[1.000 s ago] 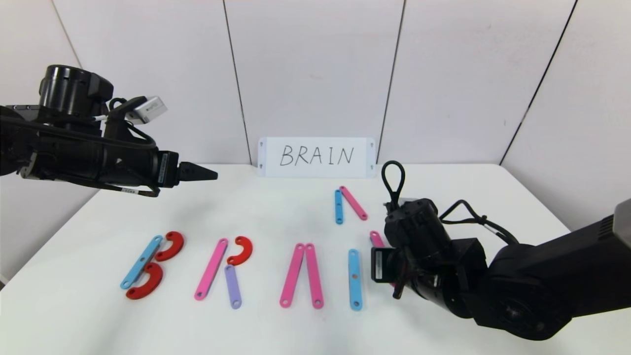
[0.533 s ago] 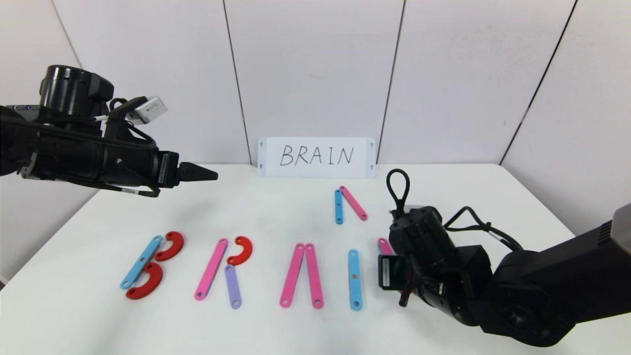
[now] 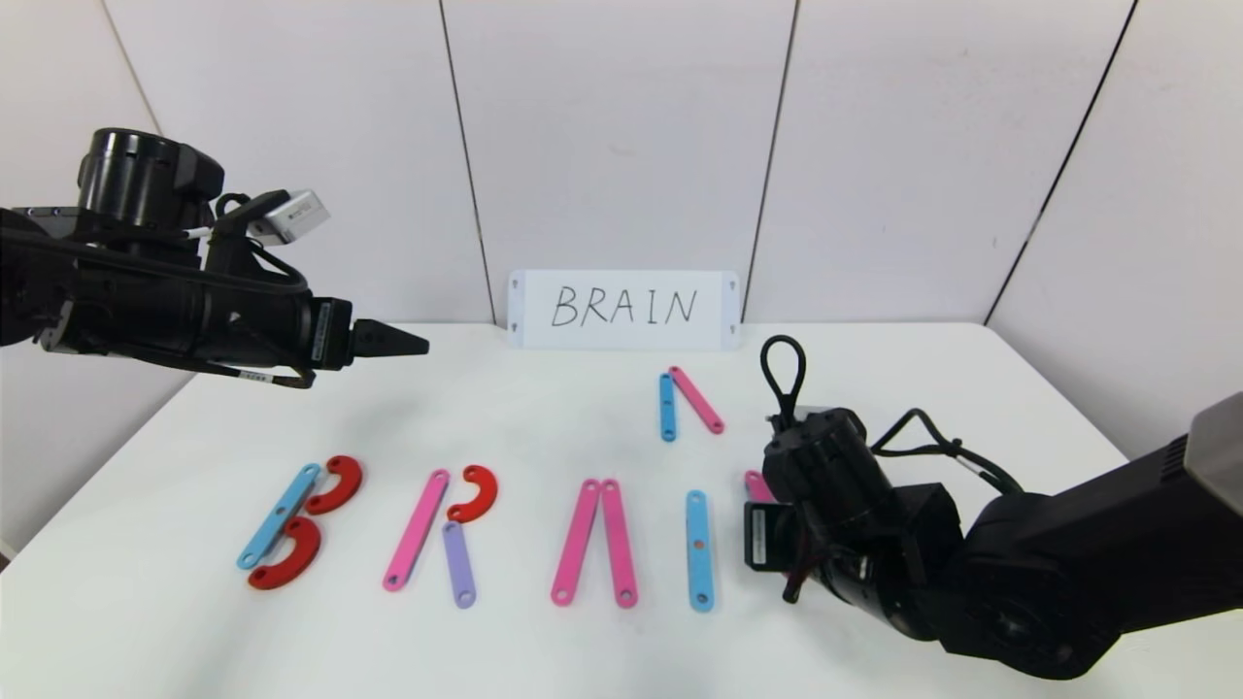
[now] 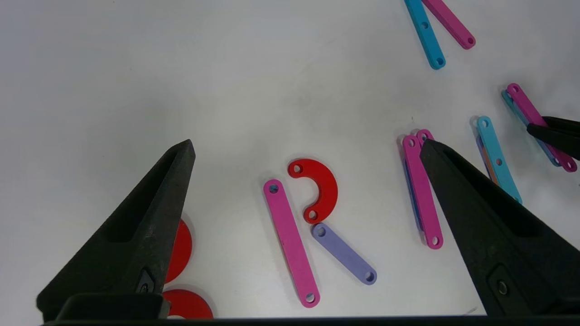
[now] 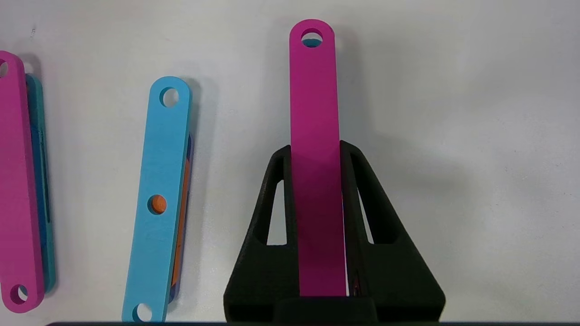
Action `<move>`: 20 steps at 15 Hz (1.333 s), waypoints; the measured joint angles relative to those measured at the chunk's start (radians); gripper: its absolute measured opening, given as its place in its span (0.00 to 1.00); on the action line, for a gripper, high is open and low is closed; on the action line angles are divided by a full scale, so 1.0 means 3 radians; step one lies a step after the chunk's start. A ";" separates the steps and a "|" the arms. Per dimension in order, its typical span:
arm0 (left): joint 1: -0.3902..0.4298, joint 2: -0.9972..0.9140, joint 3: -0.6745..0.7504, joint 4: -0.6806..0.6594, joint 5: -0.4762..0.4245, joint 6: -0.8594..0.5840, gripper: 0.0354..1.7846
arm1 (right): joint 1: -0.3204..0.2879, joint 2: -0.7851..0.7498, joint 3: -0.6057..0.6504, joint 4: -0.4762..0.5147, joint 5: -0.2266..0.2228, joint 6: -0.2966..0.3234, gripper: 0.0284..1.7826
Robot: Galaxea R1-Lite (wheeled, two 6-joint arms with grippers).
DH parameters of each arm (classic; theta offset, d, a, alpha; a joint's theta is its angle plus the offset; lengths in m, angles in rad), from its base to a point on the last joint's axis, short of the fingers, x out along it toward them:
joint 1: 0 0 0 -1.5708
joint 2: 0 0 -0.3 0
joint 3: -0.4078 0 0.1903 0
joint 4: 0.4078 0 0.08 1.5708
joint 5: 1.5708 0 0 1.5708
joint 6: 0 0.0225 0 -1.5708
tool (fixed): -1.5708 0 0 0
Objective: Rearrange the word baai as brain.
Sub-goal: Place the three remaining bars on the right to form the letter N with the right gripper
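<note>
Brain (image 3: 505, 529) lies spelled along the worktop's (image 3: 544, 417) near side, missing its N. Right gripper (image 5: 317, 154), jaws clamped on a pink bar (image 5: 315, 136), risks nudging the blue I (image 5: 158, 199) beside it. Left gripper (image 4: 308, 149) hangs wide open above.

On my white table the row reads B (image 3: 296, 524), R (image 3: 442, 534), A (image 3: 594, 544), I (image 3: 699, 549), all flat bars with red curves. A pink bar (image 5: 317, 158) sits right of the I, clamped in my right gripper (image 5: 317, 217). Blue and pink spares (image 3: 688, 402) lie behind.
</note>
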 joint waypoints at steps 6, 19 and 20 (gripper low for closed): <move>-0.0004 0.0000 0.0004 0.0002 -0.0002 0.0000 0.97 | -0.0011 0.0005 0.0013 0.0005 -0.0002 0.0005 0.22; -0.0005 0.0004 0.0003 0.0000 -0.0001 0.0000 0.97 | -0.0071 -0.0032 0.0000 0.0006 0.0001 -0.0009 0.98; -0.0004 0.0004 0.0001 -0.0001 -0.0002 0.0000 0.97 | -0.0075 -0.0035 -0.0014 0.0006 0.0004 -0.0034 0.98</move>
